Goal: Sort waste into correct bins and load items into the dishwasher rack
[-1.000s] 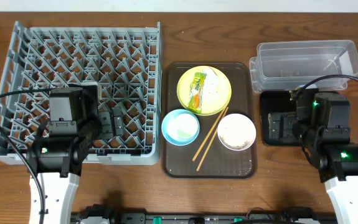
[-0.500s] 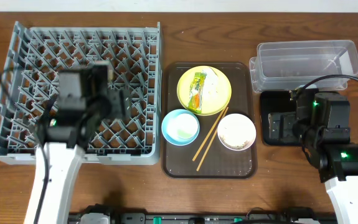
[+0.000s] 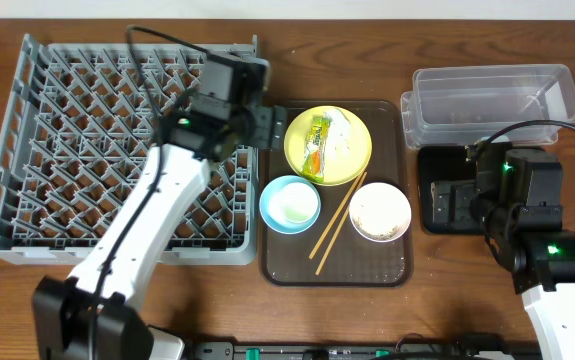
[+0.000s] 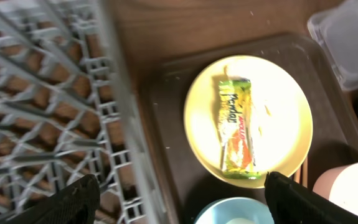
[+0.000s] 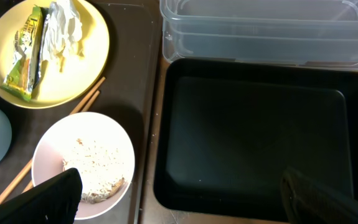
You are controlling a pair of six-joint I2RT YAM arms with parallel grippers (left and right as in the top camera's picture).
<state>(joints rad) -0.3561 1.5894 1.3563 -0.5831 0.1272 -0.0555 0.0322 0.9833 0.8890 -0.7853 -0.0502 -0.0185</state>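
The yellow plate (image 3: 359,157) on the brown tray holds the green-and-orange wrapper (image 3: 317,145) and white tissue (image 3: 342,132). My left gripper (image 3: 270,128) is open and empty over the grey rack's (image 3: 87,120) right edge, just left of the plate (image 4: 284,118) and wrapper (image 4: 238,134). The light blue bowl (image 3: 273,192), chopsticks (image 3: 339,222) and the white bowl (image 3: 357,203) with crumbs (image 5: 94,165) sit nearer the front. My right gripper (image 5: 185,205) is open and empty above the black tray (image 5: 253,137). The clear tub (image 3: 492,95) is behind it. No small cup shows.
The brown serving tray (image 3: 287,260) lies between the rack and the bins. The right arm's body covers much of the black tray in the overhead view. Bare wooden table (image 3: 347,60) shows beyond the serving tray and along the front.
My left arm has swung from over the rack's front part to the right and back, reaching the rack's right edge beside the plate. The right arm has not moved.
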